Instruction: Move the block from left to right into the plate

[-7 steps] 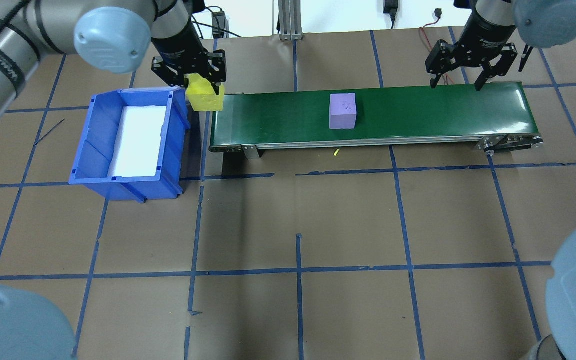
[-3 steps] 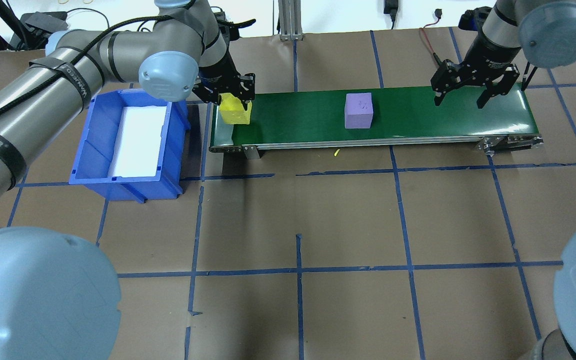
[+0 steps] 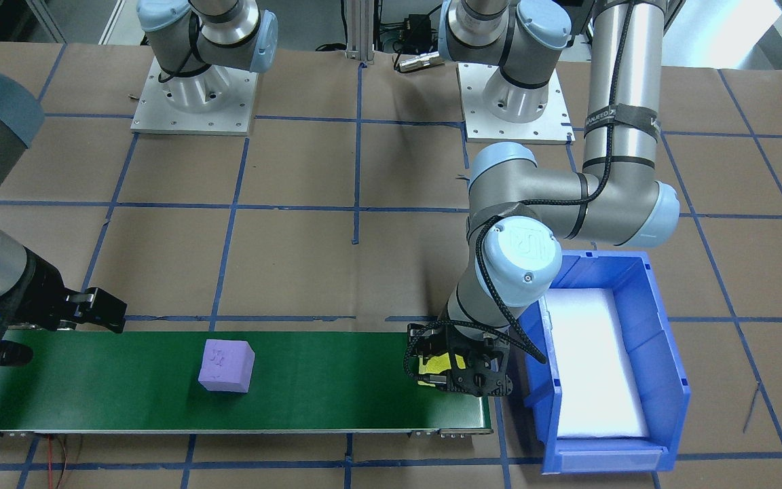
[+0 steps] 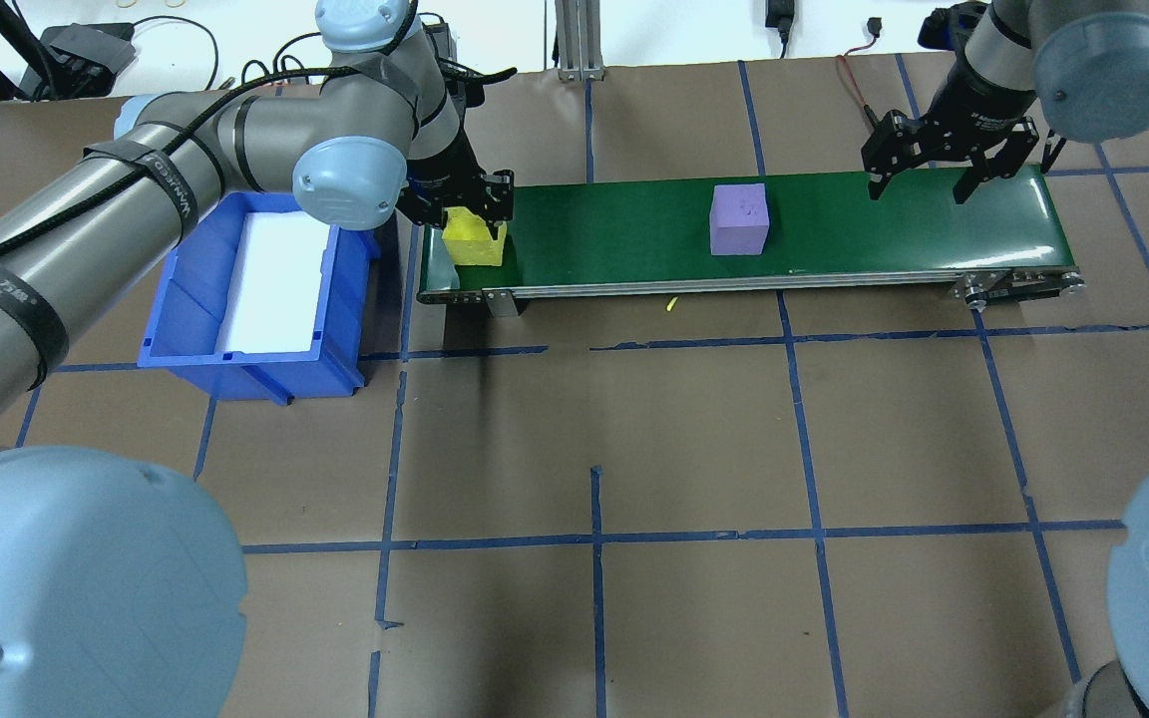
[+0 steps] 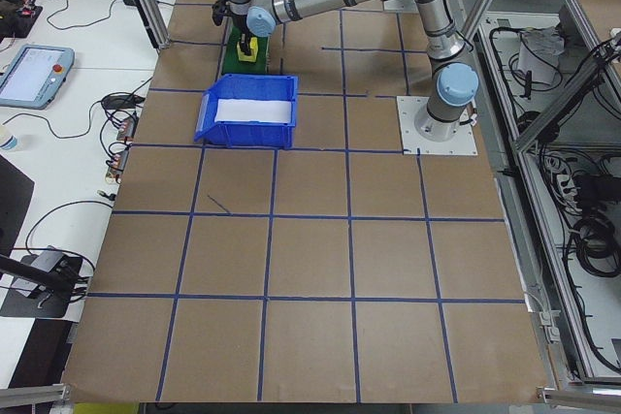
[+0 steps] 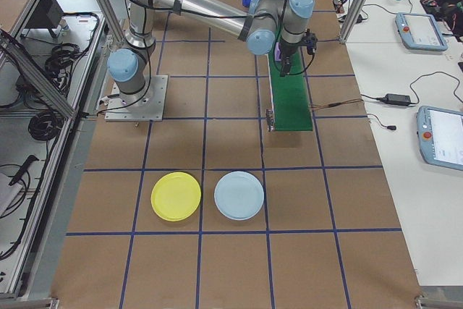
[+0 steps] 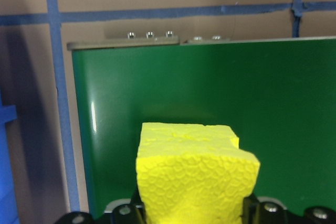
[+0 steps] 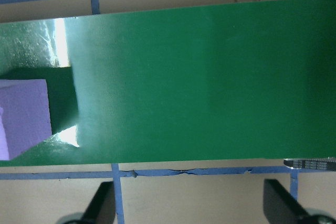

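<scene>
The left gripper point(image 4: 473, 199) is clamped on a yellow foam block point(image 4: 474, 242) down at the left end of the green conveyor belt point(image 4: 864, 229), just beside the blue bin point(image 4: 191, 309) with its white liner. A purple foam block point(image 4: 739, 219) sits on the belt at about its middle. Above the belt's right end hangs the right gripper point(image 4: 922, 179), jaws spread wide and holding nothing. The yellow plate point(image 6: 176, 195) lies on the brown-papered table point(image 4: 594, 449), well apart from the belt, next to a pale blue plate point(image 6: 239, 195).

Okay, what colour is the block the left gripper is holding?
Bright yellow: the foam block in the left gripper, clearest in the left wrist view.
</scene>
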